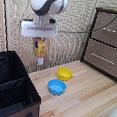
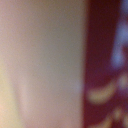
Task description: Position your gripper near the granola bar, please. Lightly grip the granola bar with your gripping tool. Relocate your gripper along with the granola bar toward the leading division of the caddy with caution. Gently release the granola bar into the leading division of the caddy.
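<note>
Exterior view, left to right. Caddy [image 1: 12, 86] at 8 o'clock, black, open top, a divider splitting it into two compartments; the near one, the leading division [image 1: 11, 98], sits by the outer wall with the small grey tab [image 1: 28, 116]. Both compartments look dark, contents not discernible.

Gripper [image 1: 40, 41] at 11 o'clock, white head hanging high above the table [image 1: 81, 101], fingers pointing down. The granola bar [image 1: 40, 50] hangs upright from the fingers, clear of the table, up and to the exterior view's right of the caddy, not over it. Fingers closed onto the bar's upper end; fingertips mostly hidden behind it.

Blue bowl [image 1: 57, 86] near centre, 6 o'clock side, on the wood. Yellow bowl [image 1: 65, 73] just behind it, nearly touching. Brown drawer cabinet [image 1: 107, 41] at 2 o'clock.

Wrist view: heavily blurred, a pale surface and dark red packaging [image 2: 102, 60] filling the frame, very close to the lens.
</note>
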